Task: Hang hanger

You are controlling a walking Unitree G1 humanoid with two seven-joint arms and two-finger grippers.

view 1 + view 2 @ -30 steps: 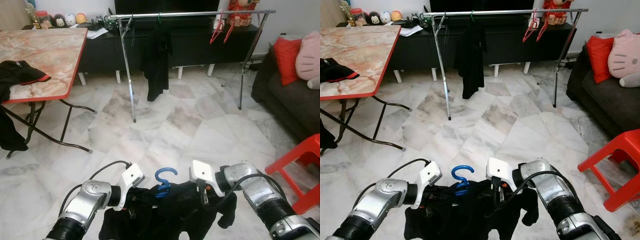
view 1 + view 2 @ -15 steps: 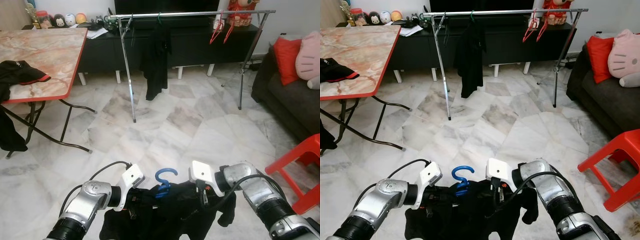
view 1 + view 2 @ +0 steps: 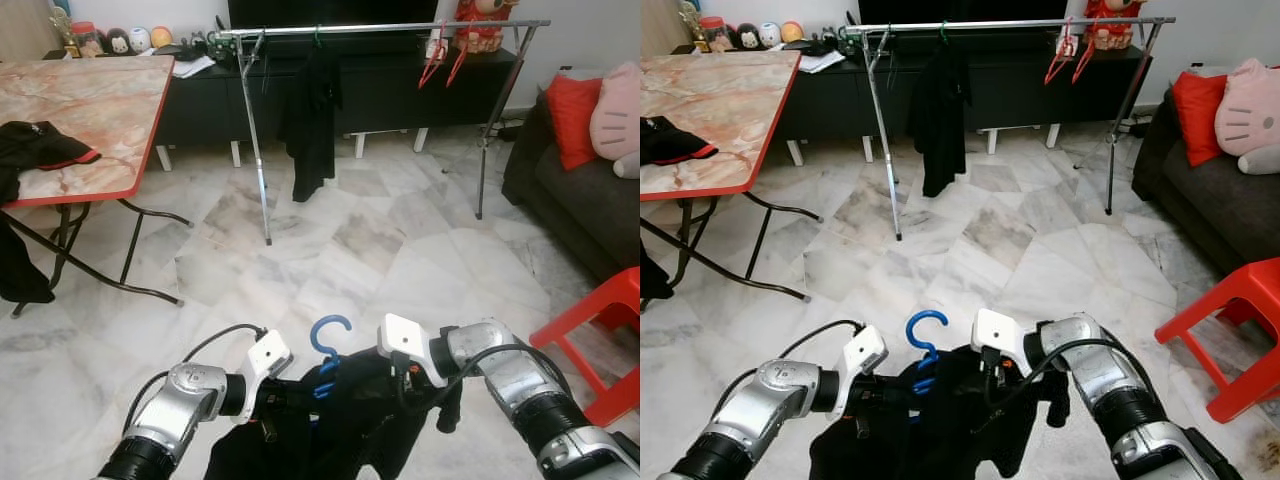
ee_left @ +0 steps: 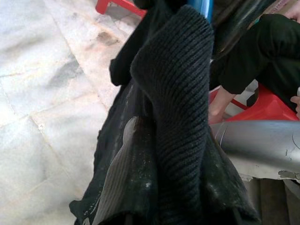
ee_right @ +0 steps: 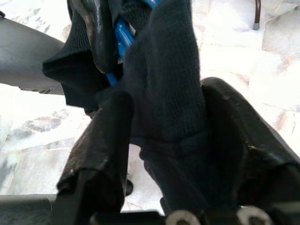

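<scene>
A blue hanger (image 3: pixel 328 338) carries a black knit garment (image 3: pixel 345 425) low in front of me, its hook pointing up. My left gripper (image 3: pixel 284 398) holds the garment's left side shut on the cloth; my right gripper's fingers stand open around its right side. In the right wrist view the blue hanger (image 5: pixel 123 40) runs under the knit between the two black fingers (image 5: pixel 101 140). The left fingertips are buried in the cloth. The clothes rail (image 3: pixel 385 27) stands across the room, with a black garment (image 3: pixel 312 110) hanging on it.
Red hangers (image 3: pixel 441 52) hang at the rail's right end. A marble-top folding table (image 3: pixel 90 110) with dark clothes stands on the left, a dark sofa (image 3: pixel 580 200) with cushions on the right, and a red stool (image 3: pixel 600 335) near my right arm. Marble floor (image 3: pixel 340 260) lies between me and the rail.
The blue hook sits a little higher in my view. The garment hangs more bunched between the arms.
</scene>
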